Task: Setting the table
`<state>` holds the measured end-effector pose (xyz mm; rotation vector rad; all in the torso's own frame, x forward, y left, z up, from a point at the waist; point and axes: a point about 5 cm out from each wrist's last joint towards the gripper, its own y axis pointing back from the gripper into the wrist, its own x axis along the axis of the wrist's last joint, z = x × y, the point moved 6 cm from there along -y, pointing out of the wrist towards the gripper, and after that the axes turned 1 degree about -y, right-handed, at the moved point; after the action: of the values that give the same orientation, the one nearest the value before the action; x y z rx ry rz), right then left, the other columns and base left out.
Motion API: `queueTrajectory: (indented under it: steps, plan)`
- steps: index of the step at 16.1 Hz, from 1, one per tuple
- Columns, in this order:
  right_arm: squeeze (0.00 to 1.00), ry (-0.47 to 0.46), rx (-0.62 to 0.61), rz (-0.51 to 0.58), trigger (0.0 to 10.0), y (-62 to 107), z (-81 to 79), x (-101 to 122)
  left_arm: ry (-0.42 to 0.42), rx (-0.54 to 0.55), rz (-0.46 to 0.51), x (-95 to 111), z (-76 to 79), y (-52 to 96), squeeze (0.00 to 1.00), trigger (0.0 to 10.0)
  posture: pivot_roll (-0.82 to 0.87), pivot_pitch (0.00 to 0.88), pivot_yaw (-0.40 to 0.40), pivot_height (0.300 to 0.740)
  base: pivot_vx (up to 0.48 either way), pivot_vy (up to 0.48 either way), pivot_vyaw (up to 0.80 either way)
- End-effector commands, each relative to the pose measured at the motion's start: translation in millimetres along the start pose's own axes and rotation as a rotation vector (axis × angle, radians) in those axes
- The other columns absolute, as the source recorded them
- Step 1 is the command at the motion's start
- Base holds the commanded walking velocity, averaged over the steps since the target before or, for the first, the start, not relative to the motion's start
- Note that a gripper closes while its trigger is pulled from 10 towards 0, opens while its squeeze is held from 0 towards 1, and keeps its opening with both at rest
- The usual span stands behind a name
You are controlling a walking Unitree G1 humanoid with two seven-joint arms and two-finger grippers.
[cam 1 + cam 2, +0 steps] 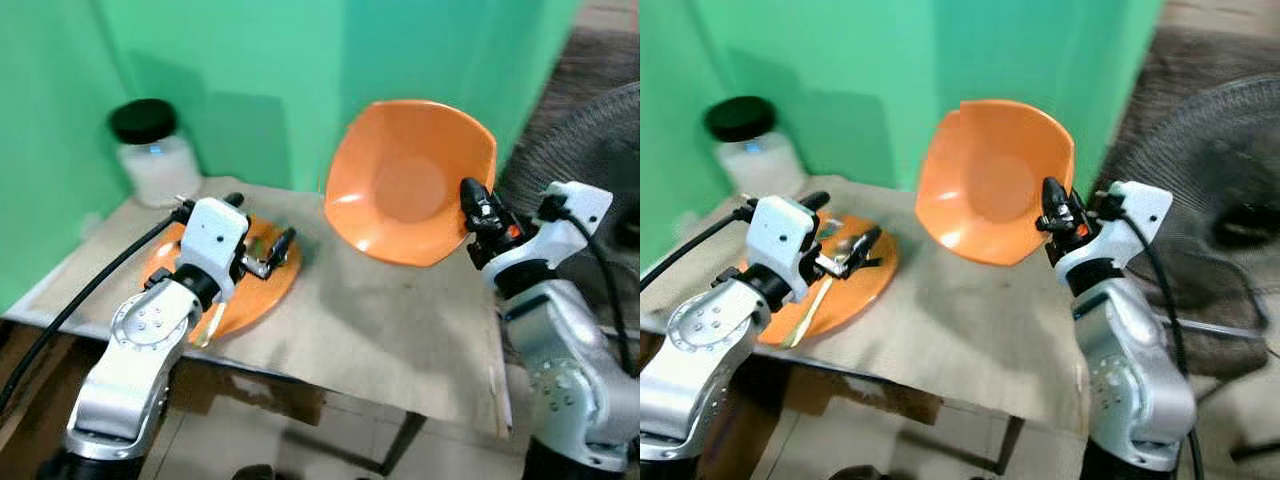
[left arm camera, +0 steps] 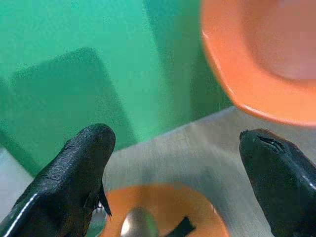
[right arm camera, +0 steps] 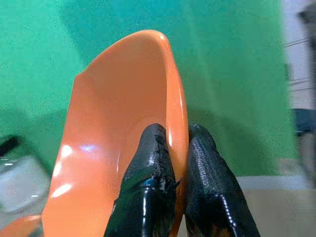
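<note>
My right gripper point(image 1: 470, 200) is shut on the rim of an orange bowl point(image 1: 405, 180), holding it tilted in the air above the table's far right side, its hollow facing me. In the right wrist view the two fingers point(image 3: 148, 168) pinch the bowl's rim point(image 3: 175, 113). An orange plate point(image 1: 255, 275) lies on the table's left part with a spoon point(image 1: 205, 325) on it. My left gripper point(image 1: 265, 245) hovers open well above that plate, fingers point(image 2: 74, 173) spread wide with nothing between them; the spoon's bowl point(image 2: 138, 223) shows below.
A glass jar point(image 1: 152, 152) with a black lid stands at the table's point(image 1: 400, 340) back left corner. Green walls close in behind. A fan point(image 1: 590, 150) stands to the right, off the table.
</note>
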<state>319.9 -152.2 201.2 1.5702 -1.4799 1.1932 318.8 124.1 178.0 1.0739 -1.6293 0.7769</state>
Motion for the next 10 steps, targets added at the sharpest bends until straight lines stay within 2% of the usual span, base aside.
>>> queueTrajectory:
  steps: [1,3,4,5,6,8,10]
  plan:
    - [0.0,0.022,0.017,0.053,10.0,-2.3,-7.5,9.7,-0.01,0.07,-0.005,0.1,-13.4,0.4,0.63,10.0,0.13,0.0,-0.022,0.74,0.0,0.0,-0.79]
    - [0.0,0.045,0.015,0.075,10.0,-6.4,-7.7,12.8,-0.01,0.11,0.002,0.6,-18.4,-0.6,0.63,10.0,0.14,0.0,-0.031,0.74,0.0,0.0,-0.78]
    - [0.0,0.056,-0.012,0.091,10.0,-10.0,-1.4,14.2,-0.008,0.124,0.004,0.7,-19.1,-2.5,0.63,10.0,0.14,0.0,-0.031,0.74,0.0,0.0,-0.78]
    - [0.0,0.062,-0.124,0.136,10.0,-11.8,17.2,21.2,0.024,0.129,0.007,1.7,-17.9,-5.6,0.62,10.0,0.13,0.0,-0.031,0.74,0.0,0.0,-0.79]
    - [0.0,0.044,-0.107,0.123,10.0,-12.2,16.8,19.5,0.053,0.147,0.011,1.5,-19.0,-7.1,0.62,10.0,0.14,0.0,-0.036,0.74,0.0,0.0,-0.78]
    - [0.0,0.047,-0.097,0.106,10.0,-11.0,15.7,13.9,0.057,0.285,0.07,7.1,-33.5,-5.0,0.64,10.0,0.13,0.0,-0.043,0.74,0.0,0.0,-0.78]
    - [0.0,0.084,-0.137,0.099,10.0,-10.5,16.6,8.4,0.127,0.244,0.068,5.5,-23.6,-7.0,0.67,10.0,0.13,0.0,-0.043,0.74,0.0,0.0,-0.8]
